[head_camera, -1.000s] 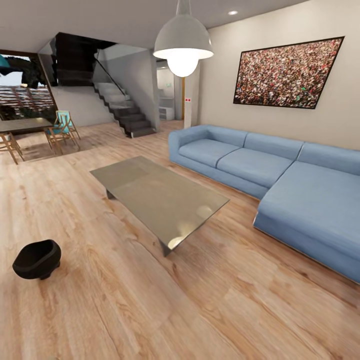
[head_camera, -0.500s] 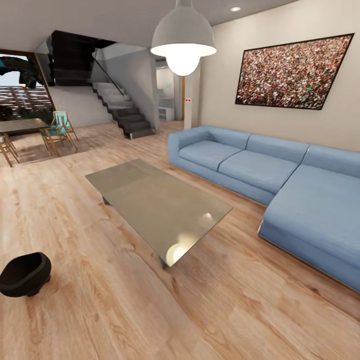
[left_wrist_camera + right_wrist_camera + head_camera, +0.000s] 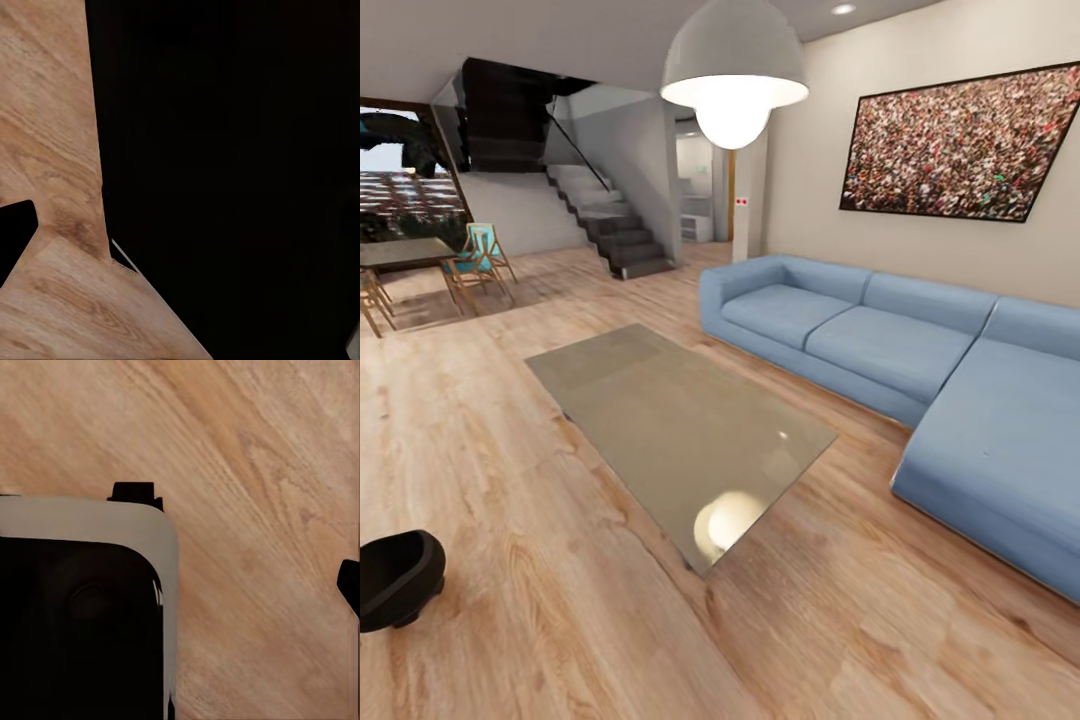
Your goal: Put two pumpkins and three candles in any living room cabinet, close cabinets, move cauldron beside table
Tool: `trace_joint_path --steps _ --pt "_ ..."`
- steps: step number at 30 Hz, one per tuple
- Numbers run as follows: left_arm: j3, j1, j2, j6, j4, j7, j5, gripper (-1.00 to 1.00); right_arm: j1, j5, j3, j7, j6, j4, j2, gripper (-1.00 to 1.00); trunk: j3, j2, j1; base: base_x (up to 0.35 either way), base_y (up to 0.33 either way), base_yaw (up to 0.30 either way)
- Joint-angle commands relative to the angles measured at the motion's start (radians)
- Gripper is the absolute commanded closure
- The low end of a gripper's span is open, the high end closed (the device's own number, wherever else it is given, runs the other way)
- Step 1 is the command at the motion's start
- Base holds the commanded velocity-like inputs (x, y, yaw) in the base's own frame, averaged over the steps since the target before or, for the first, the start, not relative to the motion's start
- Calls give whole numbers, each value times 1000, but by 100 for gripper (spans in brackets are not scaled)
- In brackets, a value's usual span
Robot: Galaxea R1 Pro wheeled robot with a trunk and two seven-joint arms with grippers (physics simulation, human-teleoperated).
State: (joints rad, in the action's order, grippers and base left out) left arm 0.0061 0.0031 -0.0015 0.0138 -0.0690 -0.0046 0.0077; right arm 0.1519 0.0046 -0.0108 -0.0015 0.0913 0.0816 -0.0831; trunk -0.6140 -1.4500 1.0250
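Grippers: can't tell whether mine are open or closed, since both wrist cameras are showing floorboards and dark robot body, no fingers I can make out. Head camera is looking over the living room: the cauldron (image 3: pixel 395 580) is sitting on the wood floor (image 3: pixel 560 620), well apart from the table (image 3: pixel 680 430). Judging from this, the cauldron step is not yet done; pumpkins, candles and cabinets aren't visible, so I can't judge those. Blue sofa (image 3: pixel 900 350) is standing beyond the table.

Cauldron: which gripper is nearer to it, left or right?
Left, likely: the cauldron lies on the floor toward the robot's left side, opposite the right arm; exact gripper positions cannot be told.
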Motion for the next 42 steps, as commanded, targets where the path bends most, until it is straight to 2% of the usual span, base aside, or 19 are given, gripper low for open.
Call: trace_joint_path --steps 1,19,42 --pt "0 0 0 0 0 0 0 -100 0 0 0 0 0 0 0 -100 0 0 0 331 0 218" --pt "1 0 2 0 0 0 0 -100 0 0 0 0 1 0 0 -100 0 0 0 318 0 281" --pt "0 0 -2 0 -1 0 0 -100 0 1 0 -1 1 1 2 -100 0 0 0 18 0 288"
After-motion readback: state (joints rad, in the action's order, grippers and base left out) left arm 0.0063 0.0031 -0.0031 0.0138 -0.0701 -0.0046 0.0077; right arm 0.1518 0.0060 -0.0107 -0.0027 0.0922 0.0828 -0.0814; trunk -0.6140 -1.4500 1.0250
